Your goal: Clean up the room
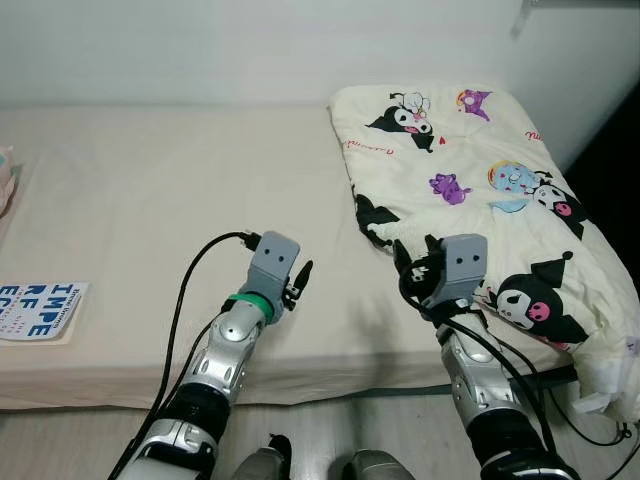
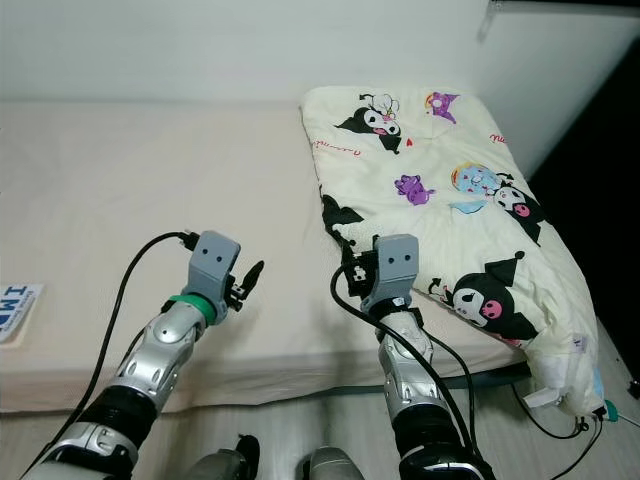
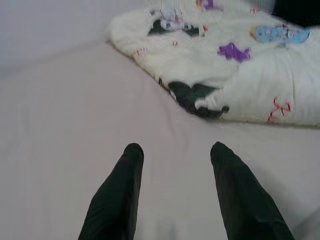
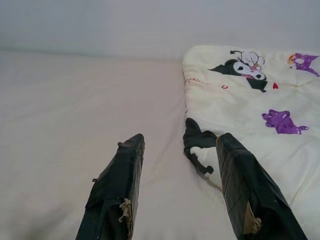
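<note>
A cream comforter (image 1: 470, 170) printed with black, purple and blue cartoon figures lies crumpled on the right side of the bed (image 1: 150, 190), with its near end hanging over the front edge. My right gripper (image 4: 177, 142) is open and hovers well above the bed, at the comforter's near black-printed corner (image 4: 197, 145). Further left, my left gripper (image 3: 175, 150) is also open above bare sheet near the bed's front edge, holding nothing. Both arms reach in from below, the left gripper (image 1: 300, 275) a few hand widths from the right gripper (image 1: 405, 262).
A flat printed booklet (image 1: 40, 310) with blue letters lies on the bed's front left. A pale object (image 1: 5, 180) pokes in at the far left edge. Black cables (image 1: 600, 420) trail on the floor at the right. A white wall runs behind the bed.
</note>
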Controlling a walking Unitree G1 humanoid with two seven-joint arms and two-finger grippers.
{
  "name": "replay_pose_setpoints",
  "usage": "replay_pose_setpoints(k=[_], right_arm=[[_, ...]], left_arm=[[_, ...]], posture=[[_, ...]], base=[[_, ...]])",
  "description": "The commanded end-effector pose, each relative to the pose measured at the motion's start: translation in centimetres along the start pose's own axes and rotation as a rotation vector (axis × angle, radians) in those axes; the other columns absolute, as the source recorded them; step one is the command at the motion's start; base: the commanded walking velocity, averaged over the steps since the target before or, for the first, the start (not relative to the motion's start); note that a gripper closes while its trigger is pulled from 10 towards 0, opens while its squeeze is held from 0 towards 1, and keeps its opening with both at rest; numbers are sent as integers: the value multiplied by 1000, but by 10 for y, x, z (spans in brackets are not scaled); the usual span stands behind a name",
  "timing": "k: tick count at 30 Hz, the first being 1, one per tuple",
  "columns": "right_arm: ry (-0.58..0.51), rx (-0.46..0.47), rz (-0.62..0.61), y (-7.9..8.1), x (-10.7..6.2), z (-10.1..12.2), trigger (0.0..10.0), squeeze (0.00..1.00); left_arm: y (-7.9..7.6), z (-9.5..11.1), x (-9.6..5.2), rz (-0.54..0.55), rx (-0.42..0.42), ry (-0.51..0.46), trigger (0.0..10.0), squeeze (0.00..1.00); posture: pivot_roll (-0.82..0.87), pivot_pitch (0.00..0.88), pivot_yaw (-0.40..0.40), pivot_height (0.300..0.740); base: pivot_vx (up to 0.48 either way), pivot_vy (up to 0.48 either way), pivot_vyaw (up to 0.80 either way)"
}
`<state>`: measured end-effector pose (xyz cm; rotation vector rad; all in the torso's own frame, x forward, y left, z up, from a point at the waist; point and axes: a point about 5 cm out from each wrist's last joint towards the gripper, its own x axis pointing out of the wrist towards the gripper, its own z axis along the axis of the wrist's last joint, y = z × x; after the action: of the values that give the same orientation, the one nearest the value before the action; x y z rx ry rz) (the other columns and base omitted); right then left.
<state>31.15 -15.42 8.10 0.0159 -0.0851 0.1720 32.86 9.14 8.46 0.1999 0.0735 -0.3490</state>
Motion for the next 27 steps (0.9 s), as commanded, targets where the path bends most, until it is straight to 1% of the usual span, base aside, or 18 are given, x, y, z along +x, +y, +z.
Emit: replay_pose_setpoints(k=[1,3,5,8,17,20,27], right_arm=[[33,17,1,3,-2,-6,10000,0],[36,20,3,5,-2,-6,10000,0],[38,23,13,8,-1,-6,10000,0],[38,25,16,9,0,-4,10000,0],[40,26,21,9,0,-4,10000,0],[46,28,21,10,-1,-5,10000,0],[53,31,23,11,-3,-7,10000,0]], left_arm=[[0,1,0,1,-19,-3,10000,0],[-1,3,0,1,-27,-9,10000,0],[0,9,1,8,-56,-28,10000,0],[1,13,2,13,-67,-43,10000,0],[2,16,3,17,-61,-63,10000,0],[2,18,2,23,-62,-76,10000,0],[2,16,1,27,-62,-70,10000,0]], posture=[[-135,1,15,740],[-134,1,15,740],[-129,0,13,740],[-127,4,11,740],[-126,10,9,740],[-126,15,9,740],[-124,21,9,740]], base=[[0,0,0],[0,0,0],[0,0,0],[0,0,0],[0,0,0],[0,-290,0],[0,-344,0]])
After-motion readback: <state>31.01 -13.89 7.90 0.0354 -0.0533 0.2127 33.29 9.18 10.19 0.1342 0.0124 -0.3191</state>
